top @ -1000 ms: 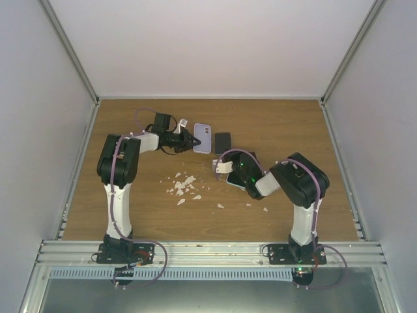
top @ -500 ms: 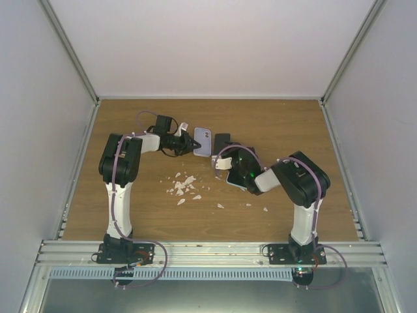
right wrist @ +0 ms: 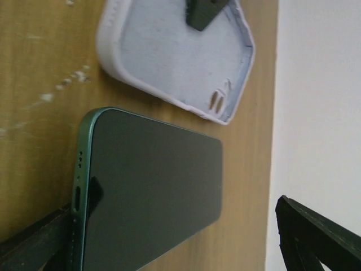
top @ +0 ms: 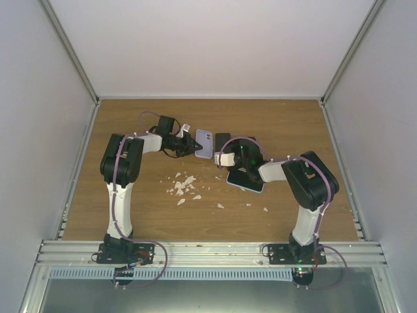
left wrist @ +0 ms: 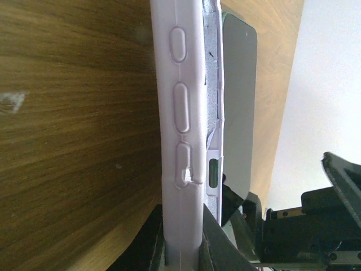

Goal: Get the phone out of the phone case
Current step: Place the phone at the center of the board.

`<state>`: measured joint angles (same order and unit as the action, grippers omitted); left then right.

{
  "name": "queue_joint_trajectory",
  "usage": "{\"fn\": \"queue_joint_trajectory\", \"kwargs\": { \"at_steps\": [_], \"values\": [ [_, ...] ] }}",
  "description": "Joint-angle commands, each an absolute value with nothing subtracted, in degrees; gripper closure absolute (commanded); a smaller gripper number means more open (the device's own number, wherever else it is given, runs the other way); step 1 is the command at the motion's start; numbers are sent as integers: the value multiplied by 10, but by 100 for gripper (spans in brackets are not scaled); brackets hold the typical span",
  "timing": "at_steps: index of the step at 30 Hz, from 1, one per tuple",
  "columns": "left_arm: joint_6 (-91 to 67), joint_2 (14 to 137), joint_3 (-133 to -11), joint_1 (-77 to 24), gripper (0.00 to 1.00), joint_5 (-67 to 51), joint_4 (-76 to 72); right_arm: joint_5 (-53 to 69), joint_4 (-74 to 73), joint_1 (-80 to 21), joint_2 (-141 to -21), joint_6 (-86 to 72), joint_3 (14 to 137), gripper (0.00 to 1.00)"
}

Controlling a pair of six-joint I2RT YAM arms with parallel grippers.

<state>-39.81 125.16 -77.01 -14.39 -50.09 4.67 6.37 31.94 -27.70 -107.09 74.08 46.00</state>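
Left wrist: left gripper pinching pale lilac silicone phone case, tipped on edge.
Right wrist: right gripper spread; dark-green slab phone lying flat.

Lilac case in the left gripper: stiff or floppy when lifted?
Probably flexible: the lilac case looks like soft moulded silicone, its outline distorted in the right wrist view. Likely light, since it shows empty there. The left gripper pinches one wall only, so it may sag or twist.

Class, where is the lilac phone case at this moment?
In the top view, the lilac phone case sits near mid-table, toward the back. The left pincer grips its left edge, and the green phone lies just to its right.
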Motion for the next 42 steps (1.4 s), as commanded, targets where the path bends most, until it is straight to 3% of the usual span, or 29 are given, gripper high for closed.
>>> {"fn": "queue_joint_trajectory", "kwargs": {
  "at_steps": [1,13,25,32,37,39,42],
  "values": [
    [-388,1263,-794,-148,100,-495,46,102,264,-272,-1057,728,478,10],
    [-365,1275,-801,-151,100,-481,67,128,161,-249,-1070,703,535,1],
    [-362,1267,-796,-168,76,-436,96,158,101,-249,-1036,684,541,0],
    [-358,1231,-768,-174,53,-401,98,157,38,-249,-992,596,600,0],
    [-341,1201,-767,-175,25,-363,114,150,-37,-249,-944,546,633,0],
    [-334,1182,-763,-174,5,-349,117,146,-75,-249,-923,521,646,0],
    [-327,1150,-748,-175,1,-328,113,144,-141,-249,-886,473,662,0]
  ]
}}
